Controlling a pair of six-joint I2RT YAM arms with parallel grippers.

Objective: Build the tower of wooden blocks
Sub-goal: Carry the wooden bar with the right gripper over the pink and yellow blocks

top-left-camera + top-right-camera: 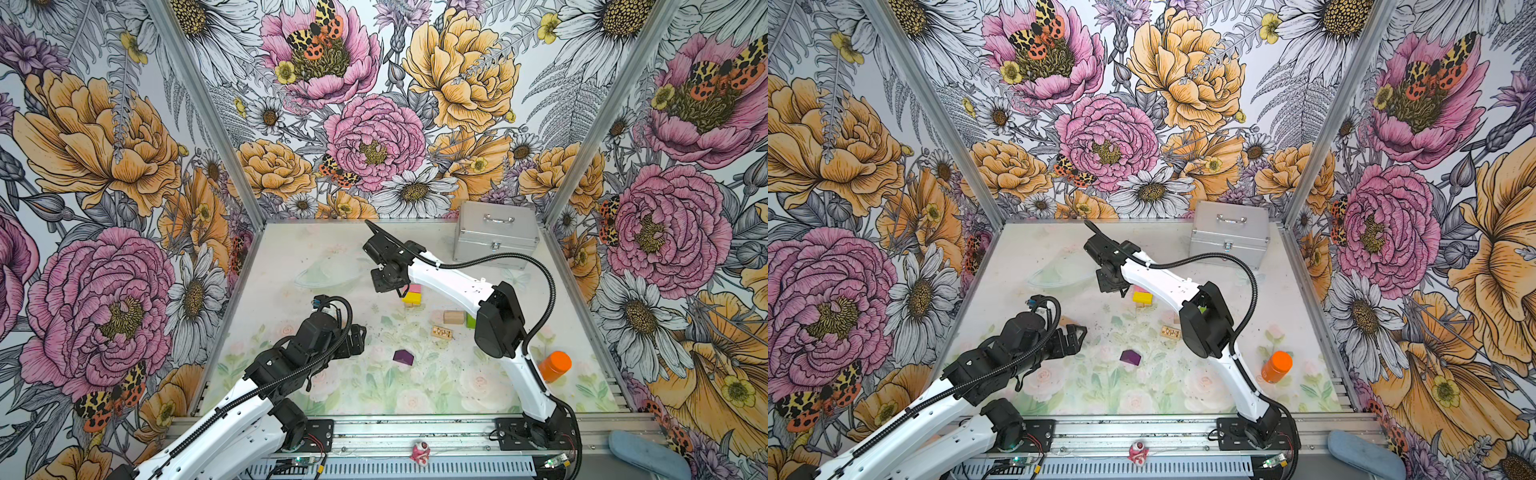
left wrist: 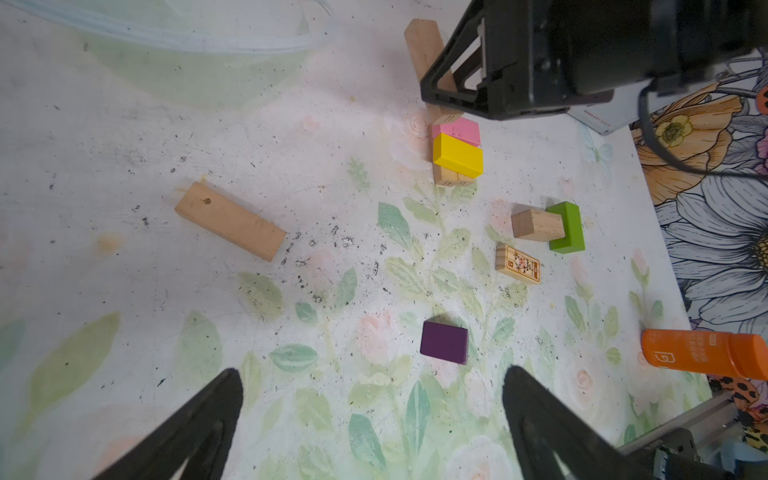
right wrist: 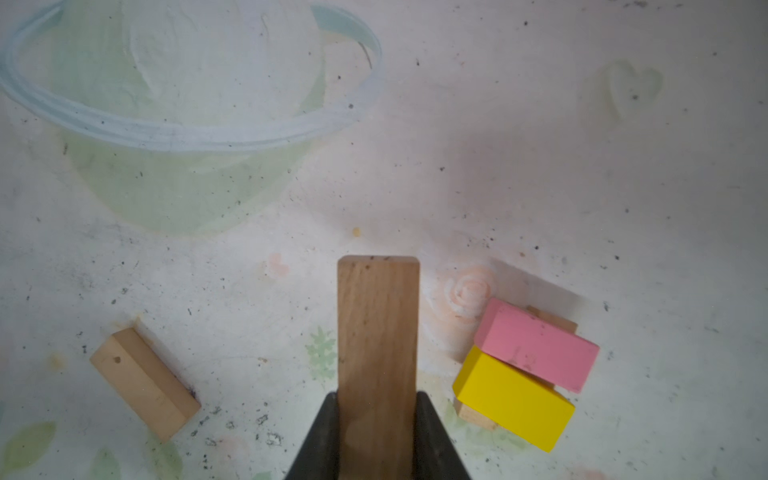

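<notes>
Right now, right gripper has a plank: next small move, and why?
Probably shift the right gripper sideways until its tan plank hangs over the pink block and yellow block. They sit side by side on tan blocks with nothing on top, and the plank is beside them.

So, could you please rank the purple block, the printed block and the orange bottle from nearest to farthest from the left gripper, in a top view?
1. purple block, just right of the left gripper.
2. printed block, farther right, mid-scene.
3. orange bottle, far off at the right.
</notes>
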